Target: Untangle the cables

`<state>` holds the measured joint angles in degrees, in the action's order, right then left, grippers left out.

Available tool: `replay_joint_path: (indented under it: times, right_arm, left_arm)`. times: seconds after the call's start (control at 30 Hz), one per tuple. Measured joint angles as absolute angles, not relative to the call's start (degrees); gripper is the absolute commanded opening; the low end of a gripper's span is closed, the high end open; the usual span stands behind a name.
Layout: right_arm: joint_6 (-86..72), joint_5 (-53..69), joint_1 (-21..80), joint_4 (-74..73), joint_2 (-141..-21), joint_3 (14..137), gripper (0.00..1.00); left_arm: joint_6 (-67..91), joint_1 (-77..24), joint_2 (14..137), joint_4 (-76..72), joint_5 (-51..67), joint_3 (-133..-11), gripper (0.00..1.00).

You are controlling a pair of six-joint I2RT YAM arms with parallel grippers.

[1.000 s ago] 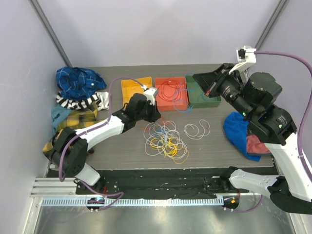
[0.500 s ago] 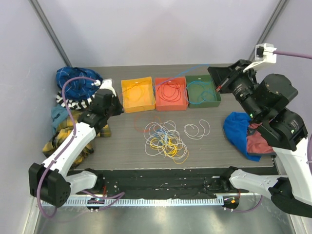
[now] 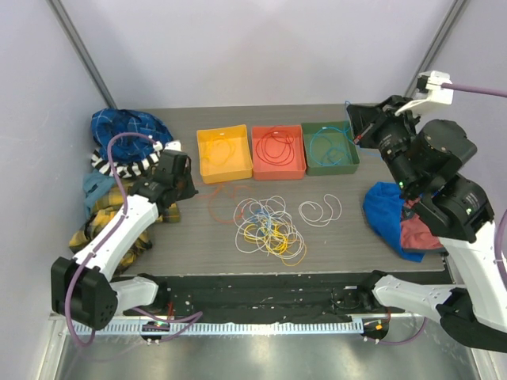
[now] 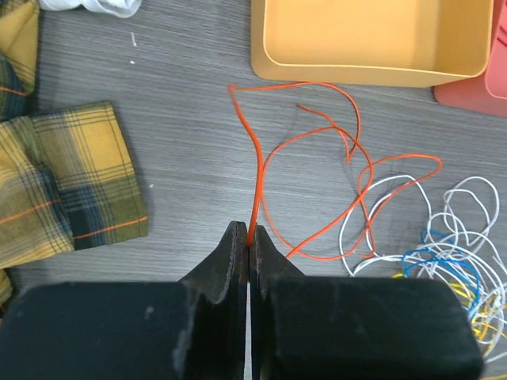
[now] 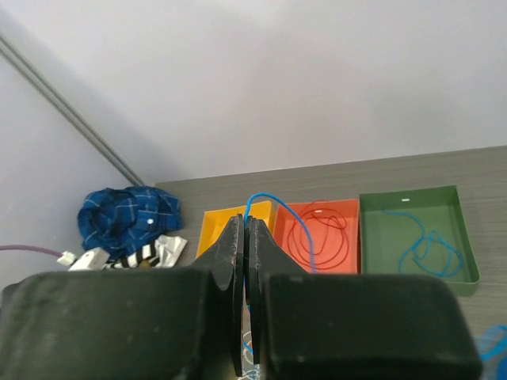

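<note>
Left hand (image 4: 248, 237): pinched on the orange cable (image 4: 257, 158), which runs ahead across the worktop (image 4: 174, 174).
Right hand (image 5: 244, 229): clamped on the blue cable (image 5: 252, 198), which arcs from its tips.

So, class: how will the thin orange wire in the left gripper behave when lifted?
Probably floppy: the thin orange wire lies in loose curves past the left gripper. Likely light, being thin. May drag the white wire loops it crosses.

On our table (image 3: 341, 245)
Far back we see the left tray (image 3: 225, 179), middle tray (image 3: 279, 176) and right tray (image 3: 333, 170) side by side, a lone strand (image 5: 420, 241) in the right one; nearer lies the tangle of cables (image 3: 269, 226), a loose strand (image 4: 258, 182) to its left, a single loop (image 3: 321, 210) to its right; the left cloth heap (image 3: 127, 158) and right cloth heap (image 3: 392, 218) flank everything.
</note>
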<state>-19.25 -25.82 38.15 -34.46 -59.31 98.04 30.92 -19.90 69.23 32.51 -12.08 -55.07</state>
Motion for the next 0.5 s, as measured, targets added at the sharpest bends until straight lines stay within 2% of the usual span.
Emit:
replay_joint_path:
  times: [0.2,0.5]
  right_arm:
    - [-17.4,-30.9,37.9,-30.9,-63.5,95.8,0.01]
    - [-16.1,-36.9,33.5,-25.9,-78.2,99.2,0.01]
  left_arm:
    - [32.1,-19.9,65.3,32.6,-8.4,-54.1,0.0]
    - [33.0,-19.9,56.0,34.5,-3.7,-50.7,0.0]
